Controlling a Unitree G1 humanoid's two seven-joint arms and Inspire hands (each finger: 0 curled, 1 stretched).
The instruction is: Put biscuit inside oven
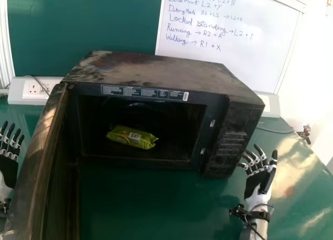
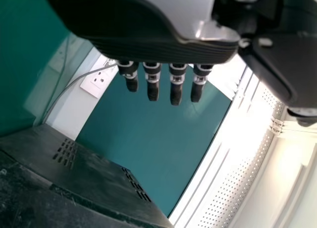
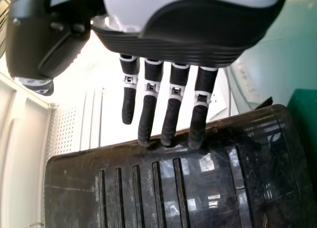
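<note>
Judging by how things lie, we have the placing step done: the green biscuit packet lies flat inside the microwave oven, near the middle and well apart from both of our hands. Since the door stands wide open on our left, we take closing it to be the only step that might be left, if the task counts that as part of the job. Our left hand is at the outer side of the door, with its fingers straight and nothing in its hold, so we judge it well placed to push the door round. Our right hand is beside the control panel, fingers spread and nearly straight, gripping nothing; its fingertips come close to the oven's side, and we cannot tell whether they touch. For the next move, we would press with the left hand's open fingers against the door's outer face and swing it gently, keeping the right hand out of its path. Pushing too hard could make the whole oven slide or turn on the table, so we would want a slow, even push.
</note>
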